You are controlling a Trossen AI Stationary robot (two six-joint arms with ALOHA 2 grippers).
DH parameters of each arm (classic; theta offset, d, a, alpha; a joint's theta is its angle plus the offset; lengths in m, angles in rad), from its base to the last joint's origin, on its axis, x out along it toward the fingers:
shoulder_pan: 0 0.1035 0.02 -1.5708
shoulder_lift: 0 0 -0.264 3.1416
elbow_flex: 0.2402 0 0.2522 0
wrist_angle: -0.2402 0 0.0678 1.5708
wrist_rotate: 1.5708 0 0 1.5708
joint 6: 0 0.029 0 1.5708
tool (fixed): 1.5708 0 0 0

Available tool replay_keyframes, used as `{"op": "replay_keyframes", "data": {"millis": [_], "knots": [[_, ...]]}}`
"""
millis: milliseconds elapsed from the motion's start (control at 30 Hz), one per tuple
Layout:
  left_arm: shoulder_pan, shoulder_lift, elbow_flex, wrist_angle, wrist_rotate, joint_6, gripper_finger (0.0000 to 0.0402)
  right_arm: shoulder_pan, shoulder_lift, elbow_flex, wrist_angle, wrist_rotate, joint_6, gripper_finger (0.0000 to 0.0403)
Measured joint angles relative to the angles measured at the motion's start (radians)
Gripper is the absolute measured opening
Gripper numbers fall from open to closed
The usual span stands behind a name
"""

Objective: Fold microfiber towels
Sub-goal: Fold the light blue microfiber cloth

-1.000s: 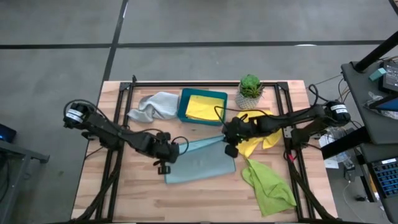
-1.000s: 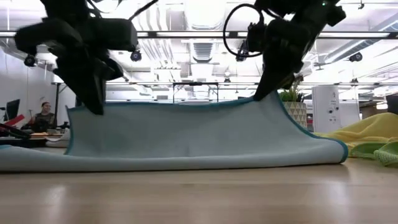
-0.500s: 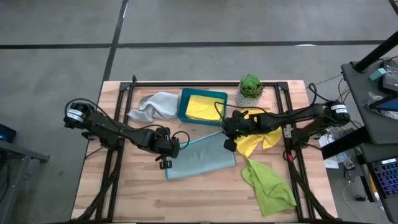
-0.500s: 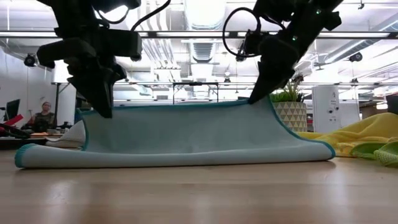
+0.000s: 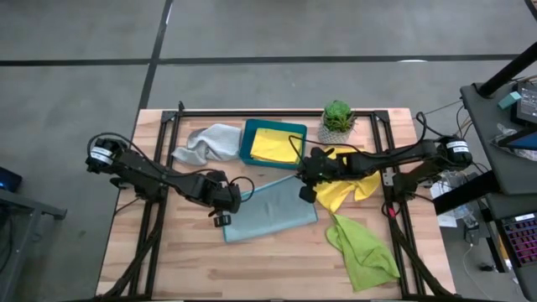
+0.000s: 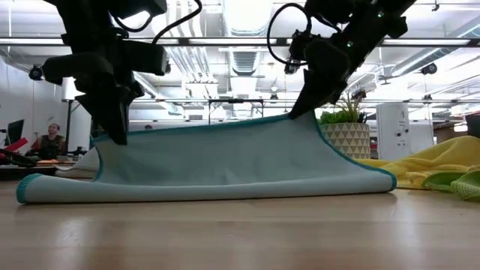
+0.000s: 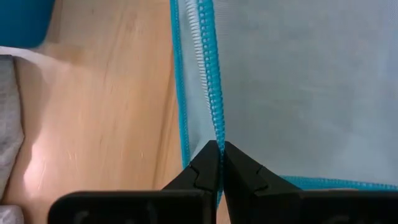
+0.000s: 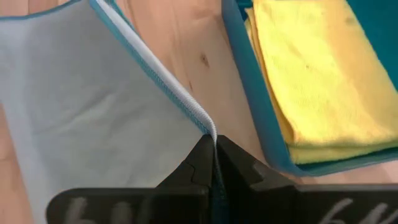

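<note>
My left pincer (image 5: 220, 201) and right pincer (image 5: 305, 181) are each pinching a corner of the soft light blue microfiber towel (image 5: 273, 215) at frame centre, mid-fold, while one folded yellow towel (image 5: 273, 144) is sitting trayed and three are waiting.

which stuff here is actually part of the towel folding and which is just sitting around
Part of the job:
light blue towel, pinched by the left pincer and right pincer
yellow towel in the tray
loose yellow towel
lime green towel
grey towel
teal tray

Just lying about:
potted plant
</note>
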Motion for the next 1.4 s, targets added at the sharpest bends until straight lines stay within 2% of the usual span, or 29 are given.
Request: {"op": "replay_keyframes", "data": {"millis": [233,400,567,700,1000,1200,1400], "knots": [[0.000,0.000,0.000,0.001,-0.041,-0.006,0.0000,-0.011,0.000,-0.001,0.010,0.024,-0.013,0.0011],[0.001,0.000,0.000,0.000,-0.113,-0.052,0.0000,-0.015,0.000,-0.001,0.014,0.026,-0.019,0.0036],[0.003,0.000,0.000,0.000,-0.114,-0.053,0.0002,-0.029,0.000,-0.001,0.015,0.027,-0.020,0.0076],[0.003,0.000,0.000,0.000,-0.115,-0.054,0.0019,-0.039,0.000,-0.001,0.015,0.026,-0.022,0.0100],[0.003,0.000,0.000,0.027,-0.104,-0.089,0.0048,-0.034,-0.001,-0.001,0.005,0.024,-0.024,0.0116],[-0.060,0.000,0.000,0.181,0.053,-0.182,0.0047,0.064,-0.013,-0.005,-0.028,0.020,0.031,0.0108],[-0.188,0.000,-0.033,0.326,0.033,-0.152,0.0047,0.217,-0.014,-0.050,0.010,0.027,0.038,0.0095]]}}
